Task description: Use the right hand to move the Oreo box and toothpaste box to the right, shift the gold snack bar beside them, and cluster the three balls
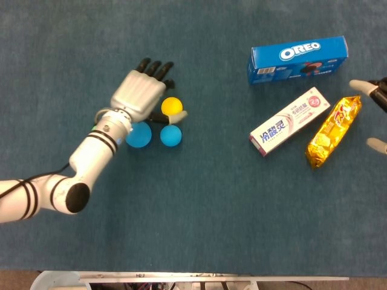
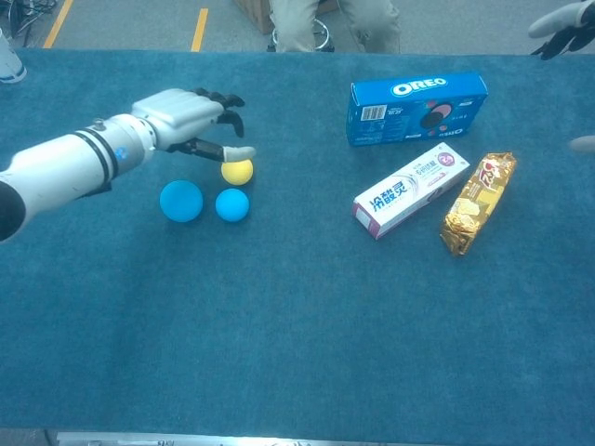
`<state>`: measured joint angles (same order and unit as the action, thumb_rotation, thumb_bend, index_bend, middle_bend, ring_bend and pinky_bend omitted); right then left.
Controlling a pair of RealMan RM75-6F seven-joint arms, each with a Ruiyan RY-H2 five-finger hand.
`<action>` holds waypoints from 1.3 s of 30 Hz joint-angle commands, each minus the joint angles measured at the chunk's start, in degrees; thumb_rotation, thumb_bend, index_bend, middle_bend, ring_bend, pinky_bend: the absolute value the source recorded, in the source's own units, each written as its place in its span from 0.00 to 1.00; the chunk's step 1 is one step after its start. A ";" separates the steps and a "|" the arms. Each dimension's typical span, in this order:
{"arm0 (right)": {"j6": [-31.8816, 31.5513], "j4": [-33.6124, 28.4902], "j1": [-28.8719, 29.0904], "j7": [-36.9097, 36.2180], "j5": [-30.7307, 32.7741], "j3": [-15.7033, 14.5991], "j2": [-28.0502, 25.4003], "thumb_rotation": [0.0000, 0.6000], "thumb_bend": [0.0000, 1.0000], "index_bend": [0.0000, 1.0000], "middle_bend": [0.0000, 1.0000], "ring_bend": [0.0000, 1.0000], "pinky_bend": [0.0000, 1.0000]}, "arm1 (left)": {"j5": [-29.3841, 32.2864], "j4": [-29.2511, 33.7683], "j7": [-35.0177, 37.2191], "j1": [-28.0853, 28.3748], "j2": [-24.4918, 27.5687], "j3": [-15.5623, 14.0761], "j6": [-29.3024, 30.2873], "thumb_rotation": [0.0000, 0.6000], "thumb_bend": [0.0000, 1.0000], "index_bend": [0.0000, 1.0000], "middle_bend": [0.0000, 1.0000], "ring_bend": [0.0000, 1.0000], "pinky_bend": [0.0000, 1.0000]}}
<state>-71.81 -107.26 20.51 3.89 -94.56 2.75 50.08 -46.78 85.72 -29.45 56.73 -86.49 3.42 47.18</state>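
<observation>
Blue cloth (image 1: 199,205): blue Oreo box (image 1: 299,59), gold snack bar (image 1: 333,132) glossy, crinkled

A teal carpet-like cloth (image 2: 297,353) covers the counter. Beyond its far edge lies a grey floor (image 2: 446,23) with yellow lines (image 2: 199,28) at far left, and a seated person's legs (image 2: 325,23) beside a stool.

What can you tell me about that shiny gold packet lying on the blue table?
The gold snack bar is a long, slim packet in crinkly metallic gold foil, with a red logo near its far end and pictures of pale biscuits or wafers along it. It looks sealed and full. It lies flat on the blue table, angled diagonally, just right of the toothpaste box and below the Oreo box. A narrow gap seems to separate it from the toothpaste box. No hand touches it.
</observation>
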 commanded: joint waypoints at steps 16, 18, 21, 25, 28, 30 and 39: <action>0.15 1.78 -0.05 -1.66 0.16 0.02 0.67 1.00 0.00 0.20 0.33 0.29 0.53 | 2.73 -1.89 -4.13 0.26 -2.31 -2.86 -0.88 0.08 0.18 0.23 0.00 0.00 0.00; 0.27 1.64 0.03 -1.55 0.15 0.04 0.70 1.00 0.00 0.20 0.33 0.29 0.53 | 2.70 -1.11 -4.39 0.06 -1.57 -3.09 -0.48 0.08 0.18 0.23 0.00 0.00 0.00; 0.23 1.39 0.04 -1.40 0.04 0.05 0.74 1.00 0.00 0.20 0.33 0.29 0.53 | 2.50 -0.19 -4.59 -0.31 -0.63 -3.47 -0.01 0.07 0.18 0.23 0.00 0.00 0.00; 0.05 1.12 -0.08 -1.27 -0.02 0.04 0.63 1.00 0.00 0.20 0.33 0.29 0.53 | 2.05 0.60 -5.01 -0.92 0.47 -4.49 0.28 0.08 0.18 0.23 0.00 0.00 0.00; -0.12 0.89 -0.15 -1.22 -0.01 0.10 0.50 1.00 0.00 0.20 0.33 0.29 0.53 | 1.90 1.14 -5.18 -1.46 1.31 -5.24 0.42 0.08 0.18 0.23 0.00 0.00 0.00; -0.23 0.78 -0.18 -1.17 -0.02 0.15 0.49 1.00 0.00 0.20 0.33 0.29 0.53 | 2.06 1.64 -5.06 -1.82 1.89 -5.55 0.42 0.08 0.18 0.23 0.00 0.00 0.00; -0.35 0.24 -0.23 -0.72 -0.09 0.24 0.33 1.00 0.00 0.20 0.33 0.29 0.53 | 1.47 3.11 -4.81 -2.48 3.59 -5.43 1.19 0.08 0.18 0.23 0.00 0.00 0.00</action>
<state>-72.15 -107.00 20.29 3.16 -94.65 2.99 50.43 -45.24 88.72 -34.33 54.31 -83.02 -2.07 48.29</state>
